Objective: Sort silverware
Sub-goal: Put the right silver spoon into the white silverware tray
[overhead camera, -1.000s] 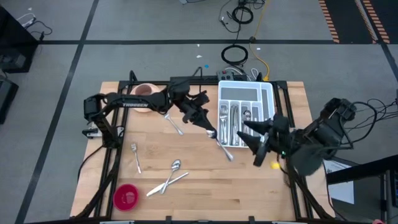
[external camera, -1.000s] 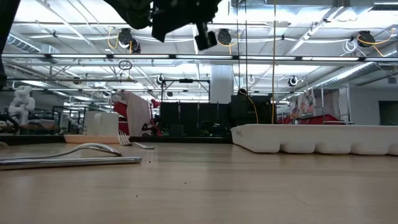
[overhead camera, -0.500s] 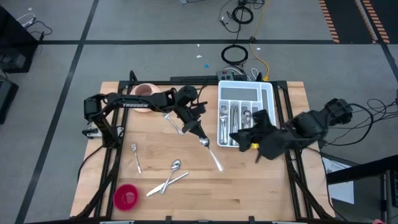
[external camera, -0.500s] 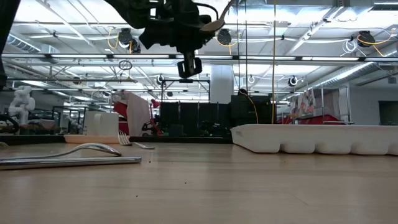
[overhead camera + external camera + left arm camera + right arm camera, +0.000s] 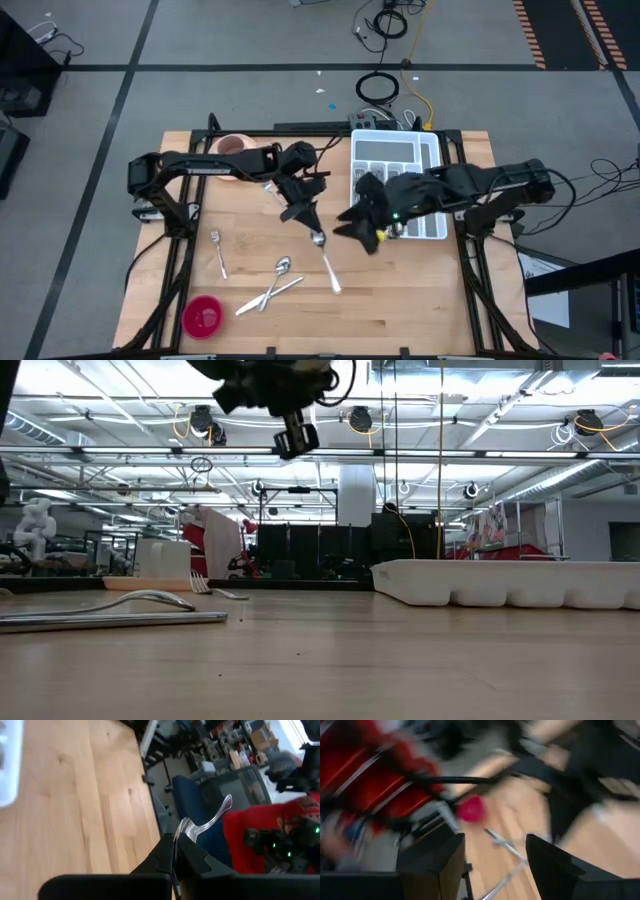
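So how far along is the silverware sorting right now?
Partly done. Several pieces already lie in the white tray. The left gripper, shut, holds a spoon above the table, and the open right gripper reaches toward it. A fork, a second spoon and a knife lie loose on the table.

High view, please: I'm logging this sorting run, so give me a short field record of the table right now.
left gripper: above mid-table, jaws shut on a spoon
right gripper: reaching out from the tray side toward the held piece, jaws open
tray: white, compartmented, silverware already inside
loose on table: fork, spoon crossed with knife, another fork
other items: pink cup, red dish
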